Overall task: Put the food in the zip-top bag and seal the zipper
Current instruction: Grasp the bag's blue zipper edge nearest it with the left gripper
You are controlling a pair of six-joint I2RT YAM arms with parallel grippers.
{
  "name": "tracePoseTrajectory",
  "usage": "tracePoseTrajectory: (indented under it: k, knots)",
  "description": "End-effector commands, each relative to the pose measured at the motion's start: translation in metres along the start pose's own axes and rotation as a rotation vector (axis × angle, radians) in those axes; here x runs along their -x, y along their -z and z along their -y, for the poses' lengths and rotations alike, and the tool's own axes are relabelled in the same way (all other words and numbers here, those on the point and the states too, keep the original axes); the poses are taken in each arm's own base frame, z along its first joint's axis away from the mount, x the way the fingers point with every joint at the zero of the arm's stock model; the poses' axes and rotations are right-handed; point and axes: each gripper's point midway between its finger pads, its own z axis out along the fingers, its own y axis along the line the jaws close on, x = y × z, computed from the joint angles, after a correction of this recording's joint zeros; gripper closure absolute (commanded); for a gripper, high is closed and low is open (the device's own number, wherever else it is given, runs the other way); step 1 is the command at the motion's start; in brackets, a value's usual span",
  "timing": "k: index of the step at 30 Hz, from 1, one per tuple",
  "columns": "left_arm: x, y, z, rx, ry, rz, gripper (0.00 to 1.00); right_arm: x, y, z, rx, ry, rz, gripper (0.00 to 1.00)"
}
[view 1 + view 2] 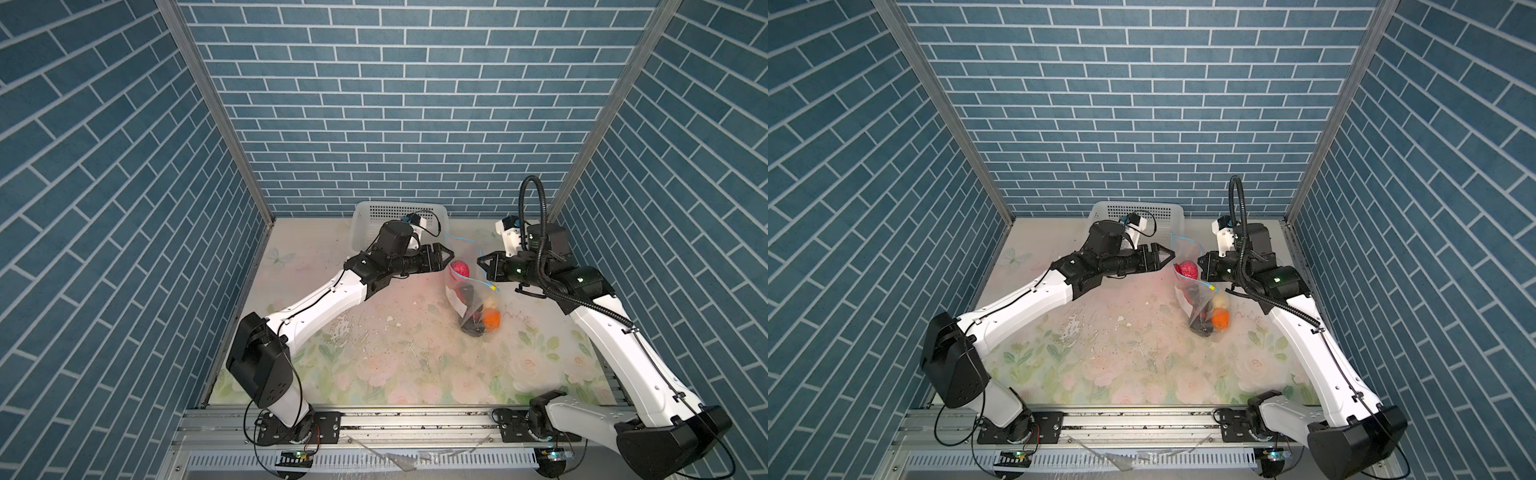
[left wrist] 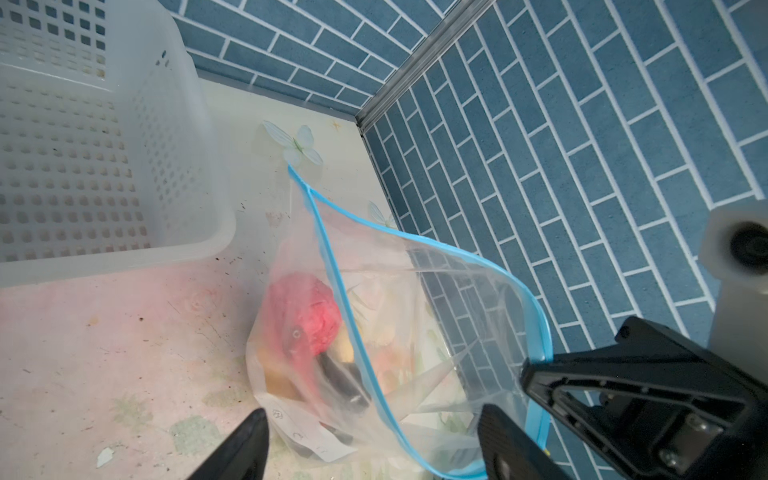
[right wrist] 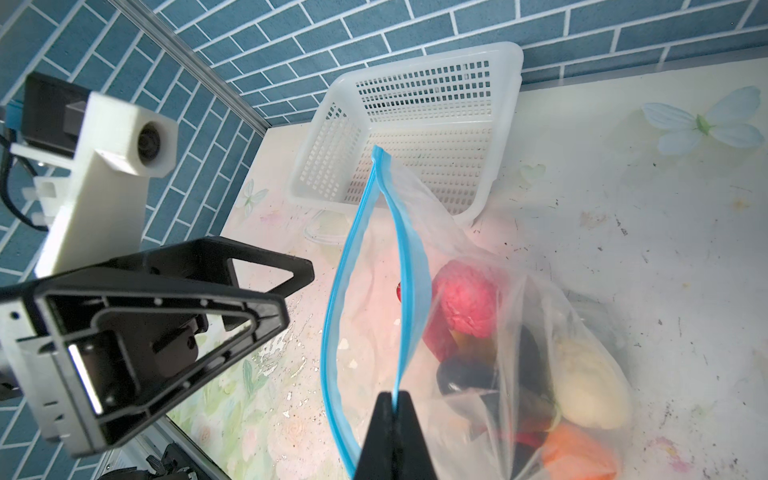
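Note:
The clear zip-top bag (image 1: 467,291) hangs upright with its mouth agape. My right gripper (image 3: 392,399) is shut on one lip of its blue zipper (image 3: 409,266), near the yellow tab (image 1: 493,286). The food sits inside the bag: a pink piece (image 3: 465,299), black lumps (image 3: 461,374), a cream piece (image 3: 590,386) and an orange one (image 1: 491,319). My left gripper (image 2: 374,449) is open at the bag's other side, its fingers (image 2: 245,444) straddling the near zipper lip (image 2: 332,266) and the white label (image 2: 307,436). In both top views the two grippers (image 1: 449,257) (image 1: 1200,264) face each other across the mouth.
A white perforated basket (image 1: 374,212) stands at the back, just behind my left wrist and close to the bag's far corner. Blue brick walls enclose the floral table (image 1: 395,353) on three sides. A metal rail (image 1: 415,419) runs along the front edge.

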Motion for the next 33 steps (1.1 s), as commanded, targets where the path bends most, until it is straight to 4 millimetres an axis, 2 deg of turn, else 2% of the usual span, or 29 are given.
tracePoseTrajectory:
  k: [1,4,7,11,16,20,25,33]
  knots:
    - [-0.015,-0.016,-0.009,0.022,0.042,-0.105,0.25,0.003,0.001,-0.003,0.01,0.031,-0.002,1.0]
    - [-0.017,-0.027,-0.011,0.033,0.049,-0.149,0.31,0.004,0.001,-0.004,0.017,0.031,-0.003,1.0]
    - [-0.016,-0.036,-0.011,0.039,0.056,-0.184,0.41,0.006,0.003,-0.005,0.017,0.032,0.002,1.0]
    - [-0.014,-0.041,-0.007,0.033,0.055,-0.205,0.61,0.005,0.003,-0.005,0.018,0.034,0.003,1.0]
    - [-0.013,-0.04,-0.005,0.031,0.058,-0.21,0.8,0.005,0.003,-0.005,0.018,0.035,0.004,1.0]
    - [-0.013,-0.038,-0.003,0.03,0.065,-0.211,0.85,0.005,0.003,-0.005,0.02,0.038,0.007,1.0]
    - [-0.011,-0.033,0.003,0.023,0.069,-0.211,0.96,0.008,0.005,-0.008,0.028,0.041,0.013,1.0]
    - [-0.002,-0.011,0.022,0.021,0.076,-0.19,1.0,0.022,0.014,-0.018,0.047,0.05,0.026,1.0]
